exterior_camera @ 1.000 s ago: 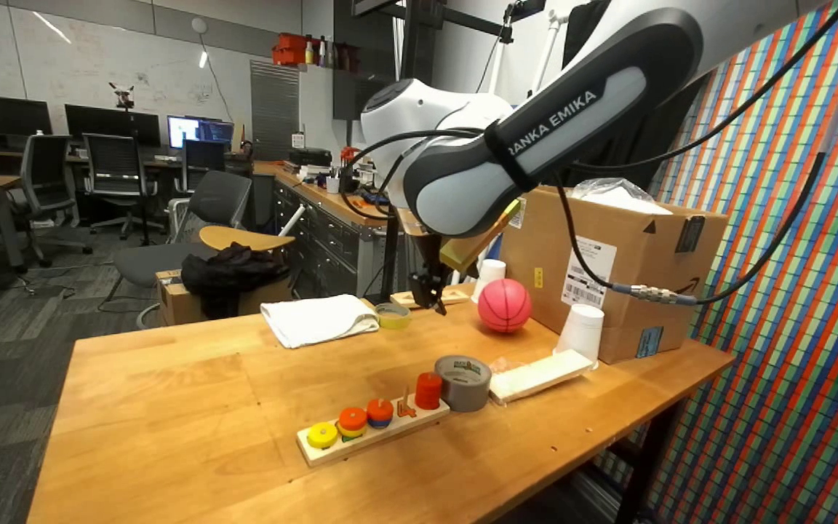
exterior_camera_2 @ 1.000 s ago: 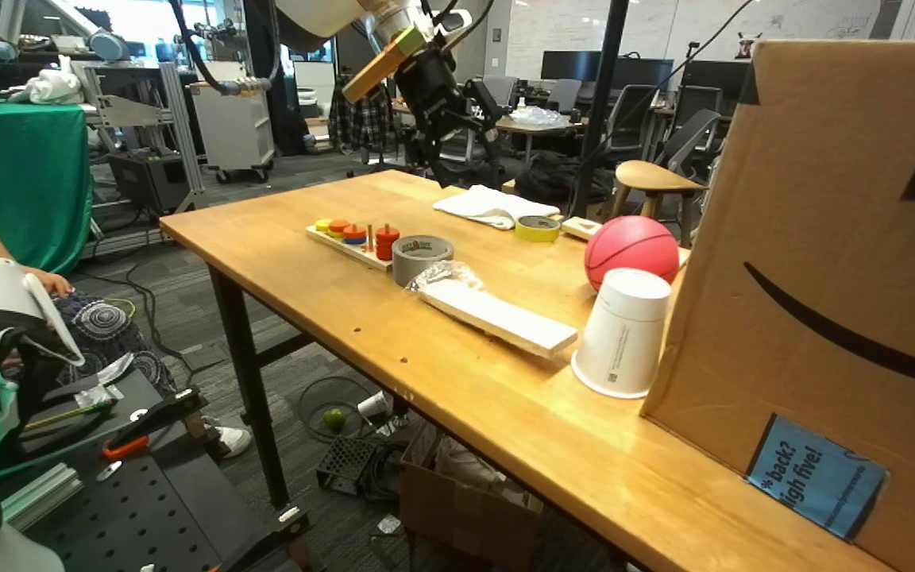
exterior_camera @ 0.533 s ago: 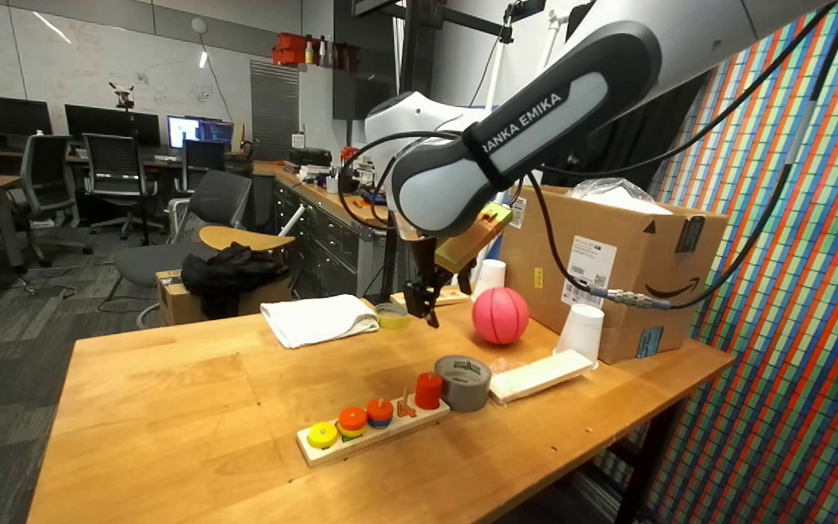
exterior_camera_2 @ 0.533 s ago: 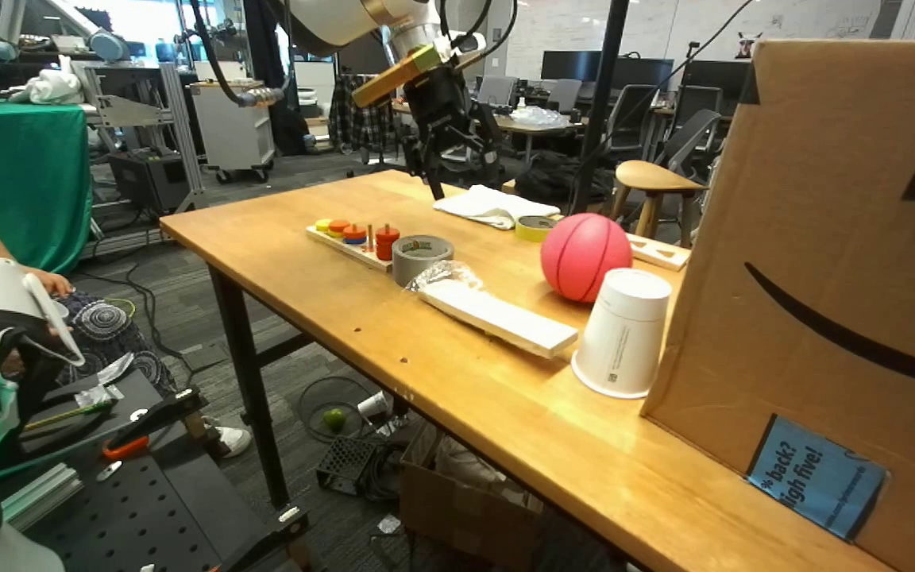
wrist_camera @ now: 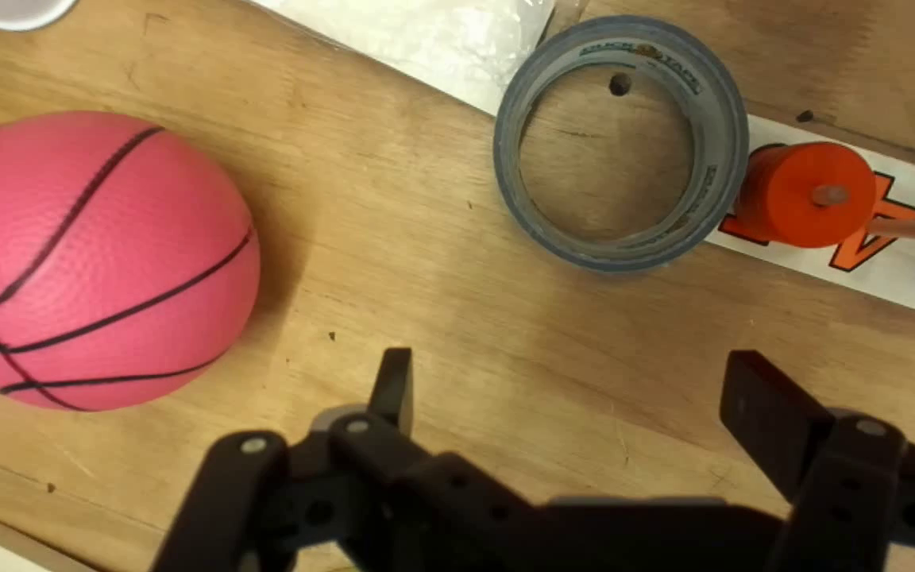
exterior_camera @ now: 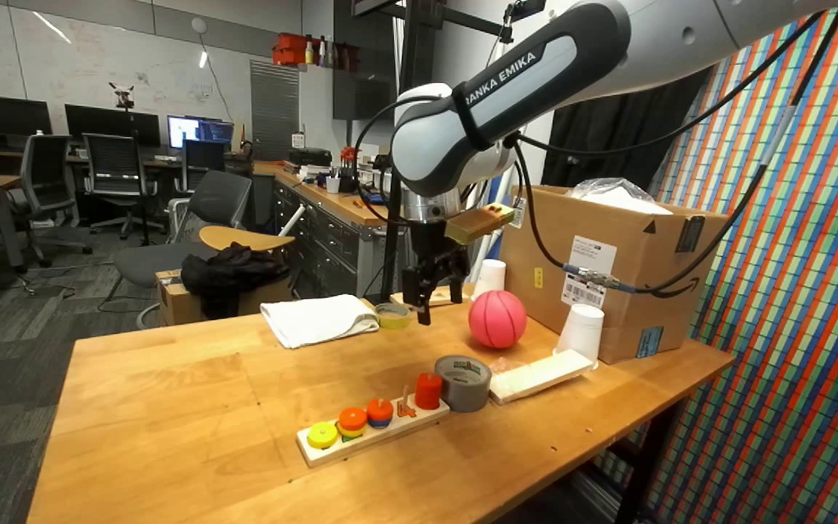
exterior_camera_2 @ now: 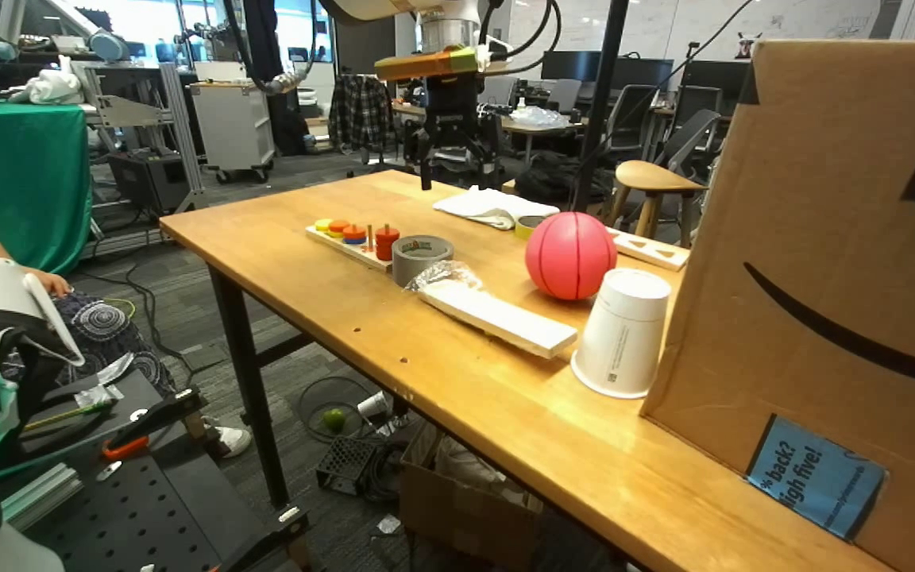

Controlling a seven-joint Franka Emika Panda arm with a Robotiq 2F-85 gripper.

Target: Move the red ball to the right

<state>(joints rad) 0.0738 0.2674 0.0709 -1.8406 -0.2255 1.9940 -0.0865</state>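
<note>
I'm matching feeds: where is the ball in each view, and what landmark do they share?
In an exterior view: the ball sits right of center, slightly low.
In an exterior view: the ball is right of center, lower edge behind a cup.
Wrist view: the ball is cut off by the left edge.
Landmark in all three: the gray tape roll.

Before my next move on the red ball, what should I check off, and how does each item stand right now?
1. Jaws open: ok, spread well apart in the wrist view.
2. Red ball between the jaws: not ok, it lies off to their left in that view.
3. Ball at rest: cannot tell; it has shifted over the last half second and may still be rolling.
4. Ball clear of the gray tape roll: ok, a gap shows between them.
5. Stopping spot: cannot tell; the task says only "to the right".
</note>
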